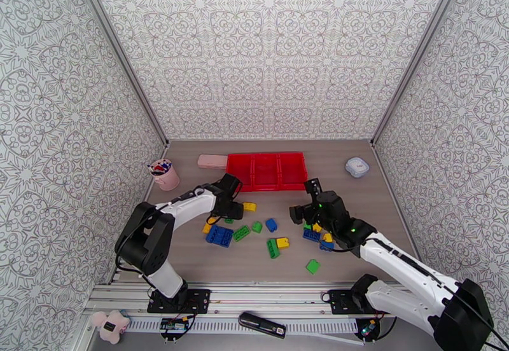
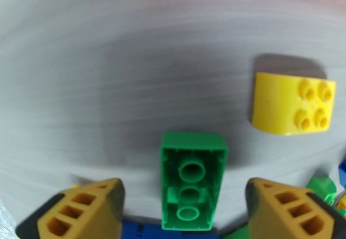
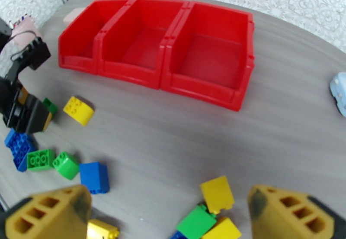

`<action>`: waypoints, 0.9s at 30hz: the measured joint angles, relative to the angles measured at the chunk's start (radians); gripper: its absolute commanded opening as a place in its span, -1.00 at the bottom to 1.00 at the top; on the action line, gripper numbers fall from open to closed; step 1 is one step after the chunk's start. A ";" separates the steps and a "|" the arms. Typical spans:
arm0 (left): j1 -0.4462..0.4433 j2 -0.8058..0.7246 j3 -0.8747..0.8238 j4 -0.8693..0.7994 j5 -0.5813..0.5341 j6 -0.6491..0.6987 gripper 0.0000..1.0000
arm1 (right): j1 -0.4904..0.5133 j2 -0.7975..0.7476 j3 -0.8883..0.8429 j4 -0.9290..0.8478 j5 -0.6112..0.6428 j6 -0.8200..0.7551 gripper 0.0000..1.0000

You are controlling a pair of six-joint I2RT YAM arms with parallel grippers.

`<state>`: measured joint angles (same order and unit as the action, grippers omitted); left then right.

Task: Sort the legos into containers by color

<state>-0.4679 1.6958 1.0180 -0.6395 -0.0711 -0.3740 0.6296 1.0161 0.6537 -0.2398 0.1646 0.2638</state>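
Three joined red containers [image 1: 266, 171] [image 3: 160, 45] stand at the back of the table, all three bare inside. Green, blue and yellow legos [image 1: 254, 231] lie scattered in front of them. My left gripper [image 1: 230, 212] [image 2: 185, 188] is low over the left of the pile, its jaws standing either side of an upside-down green brick [image 2: 192, 179] with a gap on each side. A yellow brick [image 2: 292, 103] [image 3: 78, 110] lies just beyond. My right gripper [image 1: 304, 213] [image 3: 171, 196] hangs open above a cluster with a yellow brick [image 3: 217, 194] and a green one [image 3: 197, 222].
A pink cup [image 1: 165, 174] stands at the back left and a small white round box [image 1: 357, 167] at the back right. A flat pink piece [image 1: 211, 161] lies left of the containers. Patterned walls close in three sides. A blue brick [image 3: 94, 177] lies mid-table.
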 measured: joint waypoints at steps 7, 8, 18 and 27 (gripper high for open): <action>-0.001 0.013 0.002 0.012 0.008 -0.015 -0.40 | 0.011 -0.010 0.000 0.005 0.012 0.001 1.00; -0.001 0.013 0.003 0.014 0.007 -0.018 -0.43 | 0.013 -0.007 0.001 0.005 0.011 -0.002 0.99; -0.005 -0.022 0.004 0.015 0.006 -0.021 -0.44 | 0.023 0.068 0.053 0.003 -0.009 -0.029 1.00; -0.011 -0.140 0.073 0.056 -0.027 -0.044 -0.43 | 0.045 0.182 0.167 0.034 -0.072 -0.058 1.00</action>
<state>-0.4789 1.5558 1.0912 -0.5838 -0.0982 -0.4179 0.6746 1.1984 0.8211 -0.2054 0.0921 0.2054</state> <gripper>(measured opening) 0.300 0.997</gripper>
